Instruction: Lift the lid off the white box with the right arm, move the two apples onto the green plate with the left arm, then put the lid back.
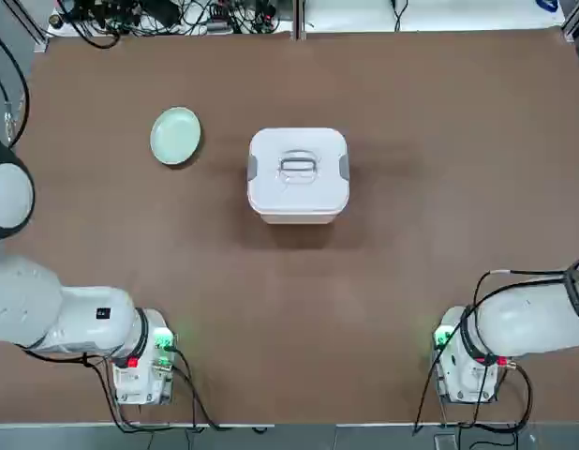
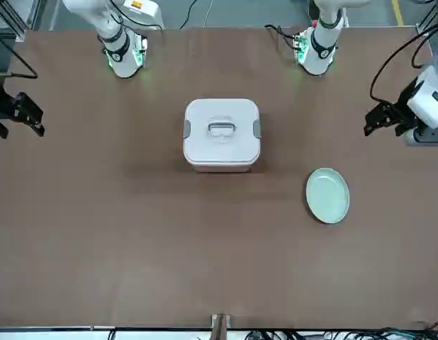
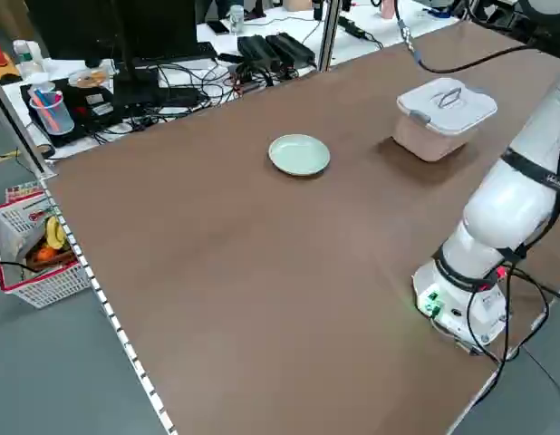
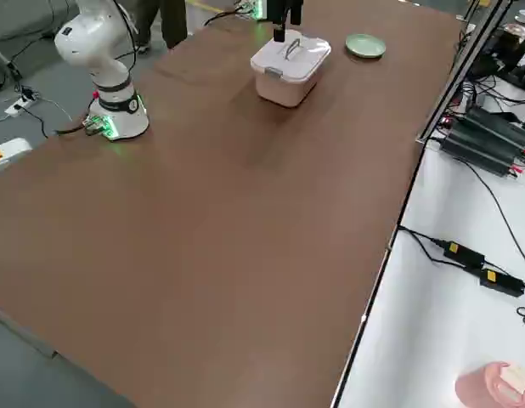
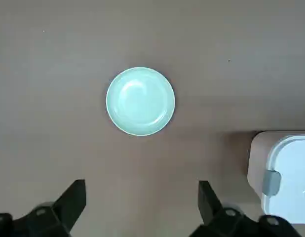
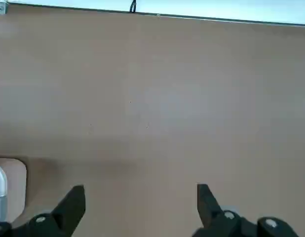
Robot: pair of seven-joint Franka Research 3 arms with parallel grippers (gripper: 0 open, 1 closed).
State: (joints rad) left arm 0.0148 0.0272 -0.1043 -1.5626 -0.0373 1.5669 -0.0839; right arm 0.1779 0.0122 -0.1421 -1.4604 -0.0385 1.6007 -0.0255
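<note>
Both tools [image 5: 142, 205] [image 6: 141, 207] hang open above the table [image 1: 299, 328].

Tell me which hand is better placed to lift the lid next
Probably the right hand: both hands are open and off to the box's sides, but the left hand hangs nearer the plate.
</note>
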